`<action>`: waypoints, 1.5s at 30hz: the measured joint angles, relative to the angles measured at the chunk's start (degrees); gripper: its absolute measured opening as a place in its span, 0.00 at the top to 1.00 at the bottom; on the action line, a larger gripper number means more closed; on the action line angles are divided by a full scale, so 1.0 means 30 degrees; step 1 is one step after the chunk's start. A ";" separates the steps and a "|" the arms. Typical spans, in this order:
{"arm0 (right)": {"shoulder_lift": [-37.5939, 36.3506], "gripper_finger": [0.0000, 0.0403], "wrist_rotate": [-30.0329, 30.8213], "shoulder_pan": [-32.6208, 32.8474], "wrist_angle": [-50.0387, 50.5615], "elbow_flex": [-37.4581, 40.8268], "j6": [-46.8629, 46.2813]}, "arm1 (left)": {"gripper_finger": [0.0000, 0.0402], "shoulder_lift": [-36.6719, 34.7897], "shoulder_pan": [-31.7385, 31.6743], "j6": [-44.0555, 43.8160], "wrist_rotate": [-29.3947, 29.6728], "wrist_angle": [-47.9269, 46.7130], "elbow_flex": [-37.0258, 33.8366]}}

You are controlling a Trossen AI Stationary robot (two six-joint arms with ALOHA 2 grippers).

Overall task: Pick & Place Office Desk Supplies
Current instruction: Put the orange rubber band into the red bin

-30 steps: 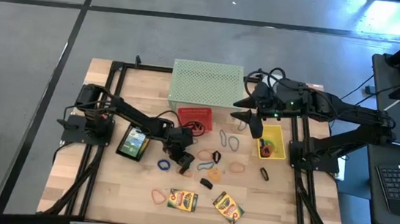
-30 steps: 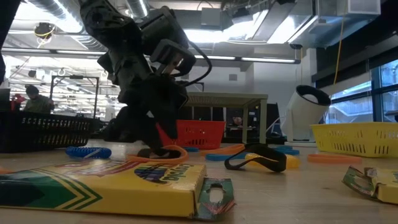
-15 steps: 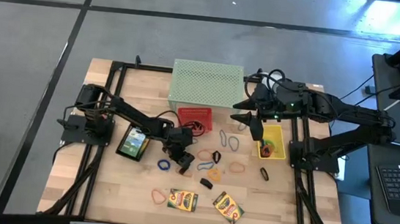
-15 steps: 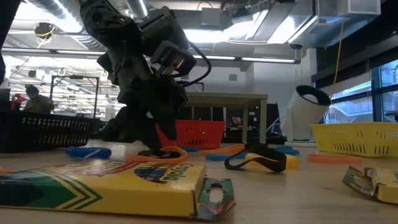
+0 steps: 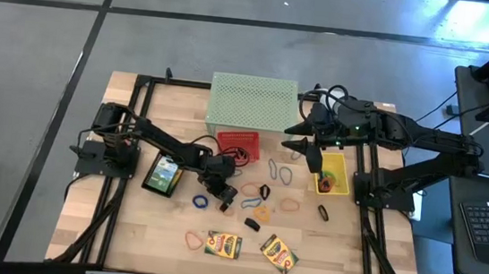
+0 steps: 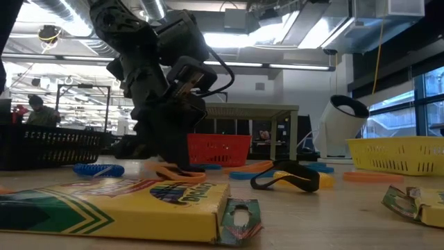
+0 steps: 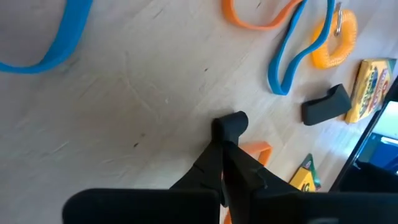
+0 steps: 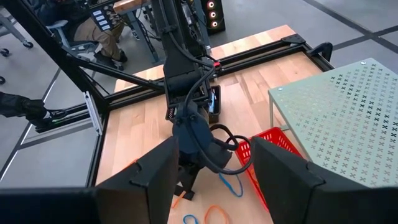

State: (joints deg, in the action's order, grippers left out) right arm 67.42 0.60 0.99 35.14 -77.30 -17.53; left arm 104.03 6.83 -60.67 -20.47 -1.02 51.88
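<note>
My left gripper [image 5: 224, 198] stands on the table's middle, fingers down and shut on an orange rubber band [image 6: 177, 173]. Around it lie a blue band [image 5: 200, 202], a black clip [image 7: 326, 106], an orange coil [image 7: 336, 40] and further coloured loops [image 5: 277, 172]. Two crayon boxes [image 5: 223, 244] [image 5: 278, 254] lie flat near the front edge. A tablet [image 5: 162, 175] lies at the left. My right gripper [image 5: 302, 149] hovers open above the table between the mesh stand and the yellow basket, holding nothing. My left gripper pinches the orange rubber band between its two shut fingers [image 7: 227, 127]. A short piece of the band [image 7: 258, 151] shows right beside them. The fingers come from above, pointing down, with their tips at the table top. The rest of the band lies slack on the wood.
A pale green mesh stand [image 5: 252, 102] fills the far middle, with a red basket [image 5: 239, 142] in front of it. A yellow basket [image 5: 333, 174] sits at the right. A white round device [image 6: 343, 132] stands behind. Black frame rails [image 5: 123, 179] run along both sides.
My left gripper has shut its fingers on the orange rubber band without moving over the table. In the low view the band is now drawn in under the fingertips and sits a little farther left than before.
</note>
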 joint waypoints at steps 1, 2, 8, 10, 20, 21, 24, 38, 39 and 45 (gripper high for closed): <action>0.0000 0.49 -0.0004 0.0000 0.0000 0.0000 -0.0005 | 0.99 0.0000 0.0000 0.0099 -0.0009 0.0000 0.0000; 0.0000 0.49 -0.0004 0.0003 0.0000 0.0000 0.0002 | 0.99 0.0000 0.0000 0.0191 -0.0042 0.0007 0.0000; -0.0003 0.49 -0.0067 0.0000 0.0000 0.0000 0.0002 | 0.99 -0.0083 0.0000 0.0352 -0.0754 0.0007 0.0293; 0.0000 0.49 -0.0080 0.0000 -0.0007 0.0000 0.0002 | 0.99 -0.0299 0.0003 0.0456 -0.0817 0.0006 0.0576; 0.0000 0.49 -0.0510 0.0006 -0.0008 0.0000 0.0010 | 1.00 -0.1362 -0.0207 0.1357 0.0014 -0.1971 0.0743; 0.0000 0.49 -0.0511 0.0007 -0.0015 0.0000 0.0010 | 1.00 -0.1362 -0.0226 0.1462 -0.0029 -0.2096 0.0743; 0.0000 0.49 -0.0515 0.0007 -0.0079 0.0000 0.0010 | 1.00 -0.1362 -0.0341 0.1946 0.0012 -0.2380 0.0743; 0.0000 0.49 -0.0576 0.0007 -0.0575 0.0000 -0.0164 | 0.96 -0.1362 -0.1319 0.3198 -0.1046 -0.3024 0.0721; 0.0000 0.49 -0.0577 0.0007 -0.0576 0.0000 -0.0164 | 0.94 -0.1362 -0.1335 0.3364 -0.1301 -0.3024 0.0721; 0.0000 0.49 -0.0576 0.0007 -0.0576 0.0000 -0.0182 | 0.77 -0.1362 -0.1333 0.4038 -0.1833 -0.3047 0.0721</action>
State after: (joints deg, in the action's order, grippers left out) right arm 67.42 -1.13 1.02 33.41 -77.30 -18.07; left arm 99.94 2.83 -48.55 -25.97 -10.16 54.04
